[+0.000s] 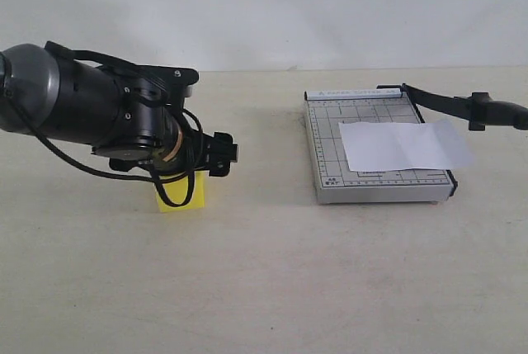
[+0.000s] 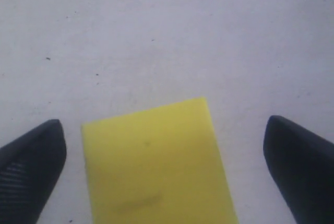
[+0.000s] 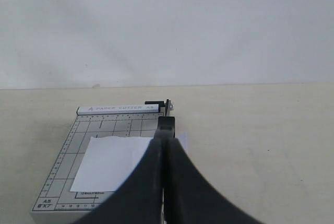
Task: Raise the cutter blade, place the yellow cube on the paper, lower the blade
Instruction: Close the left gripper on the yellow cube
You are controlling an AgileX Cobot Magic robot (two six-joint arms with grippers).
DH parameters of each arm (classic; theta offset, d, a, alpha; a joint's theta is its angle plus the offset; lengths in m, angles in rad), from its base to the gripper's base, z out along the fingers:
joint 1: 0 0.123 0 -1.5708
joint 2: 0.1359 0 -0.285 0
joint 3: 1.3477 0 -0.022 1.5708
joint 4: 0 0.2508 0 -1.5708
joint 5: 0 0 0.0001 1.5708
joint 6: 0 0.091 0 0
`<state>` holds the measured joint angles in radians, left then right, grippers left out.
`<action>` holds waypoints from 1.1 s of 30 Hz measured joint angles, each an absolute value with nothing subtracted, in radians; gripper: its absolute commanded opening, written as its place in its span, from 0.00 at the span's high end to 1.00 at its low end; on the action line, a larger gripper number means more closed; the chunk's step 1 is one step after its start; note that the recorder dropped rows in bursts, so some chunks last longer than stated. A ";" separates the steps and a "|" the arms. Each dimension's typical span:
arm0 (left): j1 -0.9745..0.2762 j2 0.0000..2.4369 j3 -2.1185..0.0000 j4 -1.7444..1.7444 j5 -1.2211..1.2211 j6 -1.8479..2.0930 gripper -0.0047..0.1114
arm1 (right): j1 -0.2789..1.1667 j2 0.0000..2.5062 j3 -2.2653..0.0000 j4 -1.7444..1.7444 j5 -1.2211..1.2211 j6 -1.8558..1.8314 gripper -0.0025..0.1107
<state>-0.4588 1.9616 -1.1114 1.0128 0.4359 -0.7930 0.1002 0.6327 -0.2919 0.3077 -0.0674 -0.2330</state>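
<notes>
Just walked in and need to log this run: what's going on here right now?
The left gripper is open and straddles the yellow cube, which sits on the table, not yet gripped. On the right, the cutter's blade is raised off its grey base. The paper lies on that base, one end hanging over the blade side. The right gripper holds the blade up.

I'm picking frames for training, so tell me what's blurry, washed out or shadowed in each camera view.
Left wrist view: soft throughout, the yellow cube and left gripper fuzzy-edged. Right wrist view: the right gripper, shut on the cutter blade, is a dark unfocused mass; the cutter base beyond is sharper. Exterior view: flat even light, faint shadows, the paper nearly blown white.
</notes>
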 measured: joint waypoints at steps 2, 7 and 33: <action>-0.459 1.962 -1.116 1.013 0.436 -0.798 0.17 | 0.100 0.633 -0.292 0.308 -0.067 -0.233 0.98; -0.459 1.962 -1.116 0.968 0.456 -0.802 0.30 | 0.100 0.633 -0.292 0.308 -0.067 -0.233 0.98; -0.459 1.946 -1.127 0.751 0.511 -0.622 0.92 | 0.100 0.633 -0.292 0.308 -0.067 -0.233 0.98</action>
<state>-0.4588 1.9458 -1.1270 0.7507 0.5114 -0.6216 0.1002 0.6327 -0.2919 0.3077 -0.0674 -0.2330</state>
